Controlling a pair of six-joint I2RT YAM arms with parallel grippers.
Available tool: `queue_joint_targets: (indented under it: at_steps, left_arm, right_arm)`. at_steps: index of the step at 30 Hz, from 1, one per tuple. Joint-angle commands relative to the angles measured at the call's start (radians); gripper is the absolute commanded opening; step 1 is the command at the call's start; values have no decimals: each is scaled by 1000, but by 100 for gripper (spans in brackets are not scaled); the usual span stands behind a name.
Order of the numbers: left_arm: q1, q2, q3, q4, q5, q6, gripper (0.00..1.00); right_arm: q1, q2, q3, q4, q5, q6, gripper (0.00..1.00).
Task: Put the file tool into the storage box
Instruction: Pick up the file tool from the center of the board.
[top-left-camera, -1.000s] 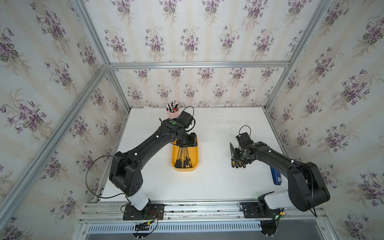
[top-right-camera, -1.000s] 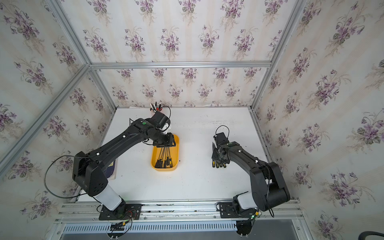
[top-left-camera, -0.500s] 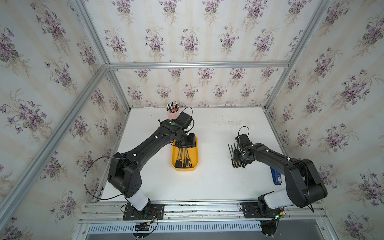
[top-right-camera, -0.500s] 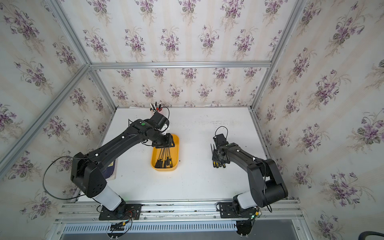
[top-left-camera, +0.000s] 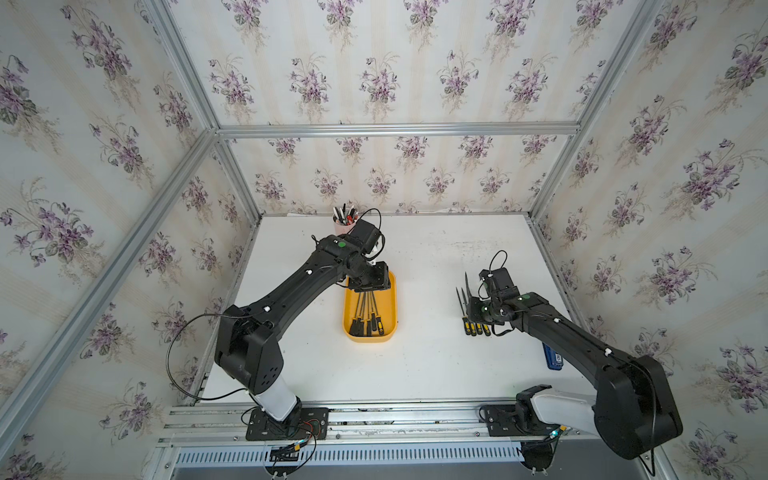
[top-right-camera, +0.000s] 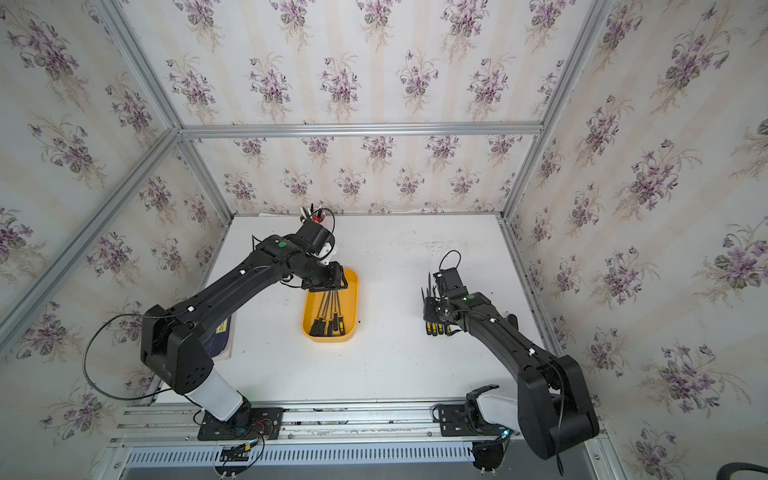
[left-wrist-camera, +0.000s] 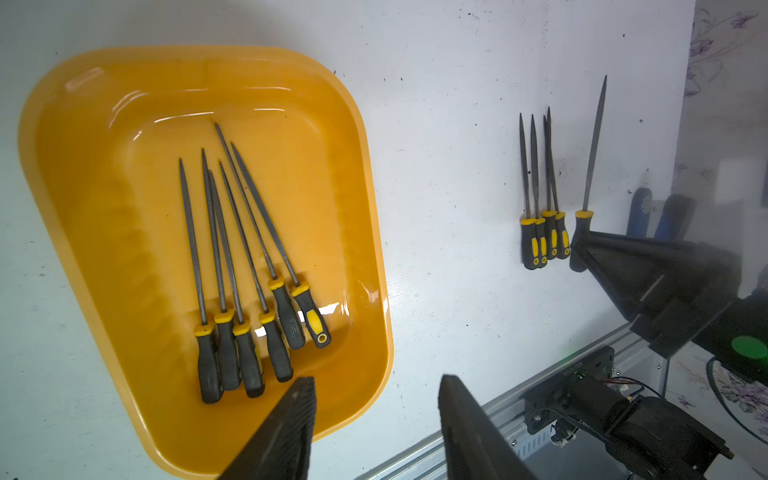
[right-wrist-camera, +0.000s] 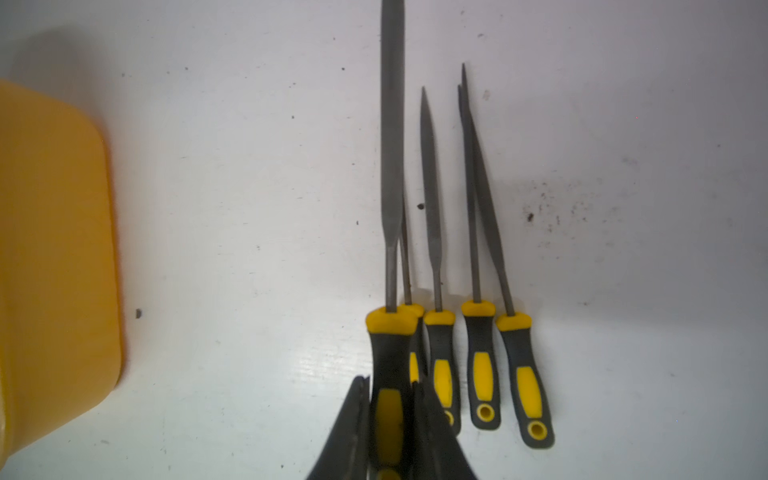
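In a top view the right gripper (top-left-camera: 471, 309) is clamped on the handle of one file tool (top-left-camera: 466, 286), whose thin grey blade points away from the arm's base. Just beside that gripper, four files (top-left-camera: 473, 330) lie in a tight row on the table (top-left-camera: 436, 365). The storage box (top-left-camera: 390, 309), a shallow yellow-orange plastic tray with rounded corners, sits well apart from the right gripper. It lies directly beneath the left gripper (top-left-camera: 369, 286), which hangs over its far end. Beyond the left gripper stands a small pink pen cup (top-left-camera: 341, 228).

From the left wrist, the left gripper's ribbed black fingers (left-wrist-camera: 291, 424) stand apart with nothing between them, over the box's glossy rim. Below them six files (left-wrist-camera: 249, 291) lie fanned on the box's smooth floor. They have tapered matt steel blades and black rubbery handles with yellow collars.

From the right wrist, the two jaws pinch the black-and-yellow handle. The gripped file tool's flat, parallel-sided blade overlaps one file of the row and looks nearer the lens. The box's rounded corner shows off to one side of the gripper, with bare table between.

The table is matt white, scuffed and speckled with dark grit. Wallpaper (top-left-camera: 374, 83) printed with purple flower sprays covers the walls, which are edged by an aluminium frame (top-left-camera: 395, 129).
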Motion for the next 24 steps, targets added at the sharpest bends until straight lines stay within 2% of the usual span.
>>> queue_joint_targets:
  at_steps: [1,7,9,12,16,18,24]
  left_arm:
    - [5,5,19,34,33,3,53]
    - [11,29,28,185,229,-89,54]
    - [11,48,11,287,324,-167,54]
    - [7,68,-23,450,407,-298,54]
    - [-11,93,-36,633,444,-438,54]
    - [-30,115,-37,716,457,-497,58]
    - [-71,169,-9,805,447,-543,59]
  right_arm:
    - [0,-37,3,-13,-82,-6,2]
    - [0,-164,-2,6,-242,28,1]
    - [0,-227,-14,43,-313,54,1]
    - [2,-296,-29,93,-395,110,1]
    - [3,-341,-52,135,-441,170,1]
    - [3,-355,-68,156,-452,194,2]
    - [15,-351,-81,179,-471,217,2]
